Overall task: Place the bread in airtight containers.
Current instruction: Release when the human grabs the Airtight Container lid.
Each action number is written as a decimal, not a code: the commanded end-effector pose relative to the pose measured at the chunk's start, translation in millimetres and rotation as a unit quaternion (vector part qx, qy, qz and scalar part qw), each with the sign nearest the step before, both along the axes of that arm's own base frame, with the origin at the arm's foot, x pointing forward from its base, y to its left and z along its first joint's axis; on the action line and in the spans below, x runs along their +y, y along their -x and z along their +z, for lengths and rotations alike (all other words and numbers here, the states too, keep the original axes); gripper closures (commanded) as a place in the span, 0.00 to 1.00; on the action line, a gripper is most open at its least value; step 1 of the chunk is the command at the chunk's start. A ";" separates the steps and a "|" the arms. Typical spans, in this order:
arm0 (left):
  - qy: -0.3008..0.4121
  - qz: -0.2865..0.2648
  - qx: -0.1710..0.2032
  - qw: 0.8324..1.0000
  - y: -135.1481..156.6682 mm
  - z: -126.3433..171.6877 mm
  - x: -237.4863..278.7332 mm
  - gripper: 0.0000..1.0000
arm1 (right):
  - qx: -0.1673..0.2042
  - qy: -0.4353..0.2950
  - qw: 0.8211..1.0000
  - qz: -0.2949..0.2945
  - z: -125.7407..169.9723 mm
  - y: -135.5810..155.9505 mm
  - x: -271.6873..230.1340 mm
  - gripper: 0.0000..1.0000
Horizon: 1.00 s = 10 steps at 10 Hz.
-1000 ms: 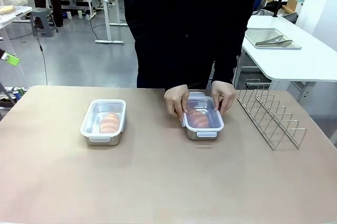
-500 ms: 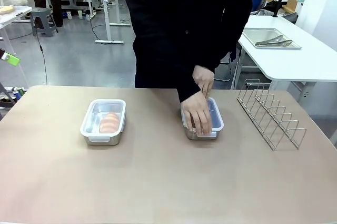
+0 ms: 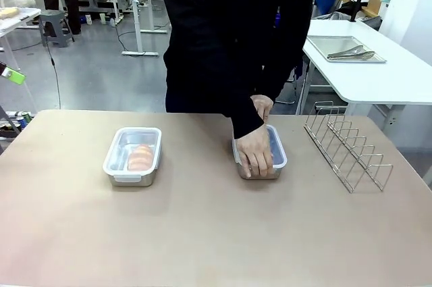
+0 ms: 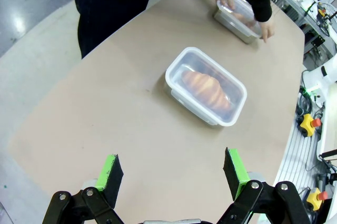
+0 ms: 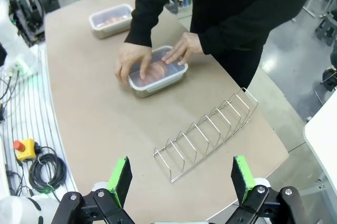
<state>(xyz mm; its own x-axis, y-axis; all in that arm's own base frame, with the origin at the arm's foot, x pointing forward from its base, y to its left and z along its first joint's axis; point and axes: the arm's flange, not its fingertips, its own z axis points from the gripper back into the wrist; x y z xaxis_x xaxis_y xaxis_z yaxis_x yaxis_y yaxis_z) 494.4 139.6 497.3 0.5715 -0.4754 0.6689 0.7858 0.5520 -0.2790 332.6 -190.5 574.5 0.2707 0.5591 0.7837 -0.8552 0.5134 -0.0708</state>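
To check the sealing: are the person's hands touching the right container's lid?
Touching. The right wrist view shows both hands pressing flat on the lid.

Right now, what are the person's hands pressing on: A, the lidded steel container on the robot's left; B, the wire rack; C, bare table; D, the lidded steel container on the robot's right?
D: both hands rest on the translucent lid of the right-hand shiny steel container, a croissant roll inside.
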 end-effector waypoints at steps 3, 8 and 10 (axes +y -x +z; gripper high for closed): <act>-0.005 -0.005 0.000 1.000 2.2 1.2 -2.5 0.00 | -0.002 -0.008 1.000 -0.001 3.4 -0.1 1.8 0.00; -0.005 -0.005 0.000 1.000 2.2 1.2 -2.5 0.00 | -0.002 -0.008 1.000 -0.001 3.4 -0.1 1.8 0.00; -0.005 -0.005 0.000 1.000 2.2 1.2 -2.5 0.00 | -0.002 -0.008 1.000 -0.001 3.4 -0.1 1.8 0.00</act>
<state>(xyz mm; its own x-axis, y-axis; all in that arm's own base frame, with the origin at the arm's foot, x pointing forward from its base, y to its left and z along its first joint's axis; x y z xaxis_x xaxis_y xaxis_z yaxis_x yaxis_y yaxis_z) 494.4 139.6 497.3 0.5715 -0.4754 0.6689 0.7858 0.5520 -0.2790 332.6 -190.5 574.5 0.2708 0.5590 0.7837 -0.8554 0.5132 -0.0706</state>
